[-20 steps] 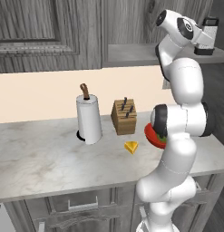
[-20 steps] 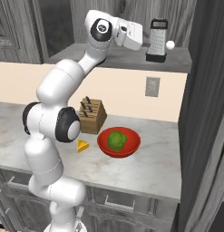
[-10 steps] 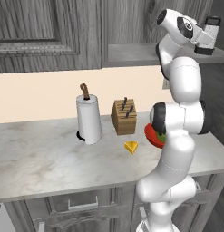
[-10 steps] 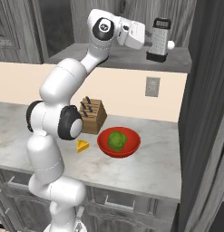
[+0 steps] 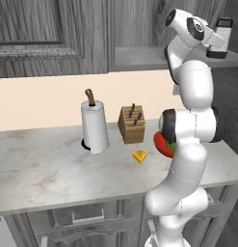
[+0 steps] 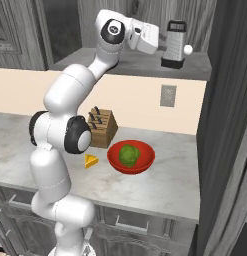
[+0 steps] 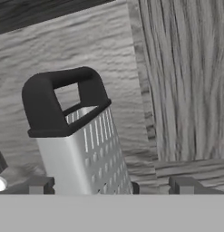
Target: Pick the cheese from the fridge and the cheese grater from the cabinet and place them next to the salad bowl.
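The silver cheese grater with its black handle stands upright on the cabinet shelf, seen also as the cheese grater. My gripper is open at shelf height, right in front of the grater. The grater's lower body stands between the fingertips, nearer the left one, and I cannot tell whether they touch it. On the counter, the yellow cheese lies just left of the red salad bowl with its lettuce. The cheese also lies in front of the knife block. The fridge is out of view.
A wooden knife block and a paper towel roll stand at the back of the marble counter. A small white ball lies on the shelf right of the grater. A tall dark grey unit bounds the right side.
The hand has shifted only slightly near the grater on the shelf. The jaws have stayed wide open, and nothing on the counter has moved.
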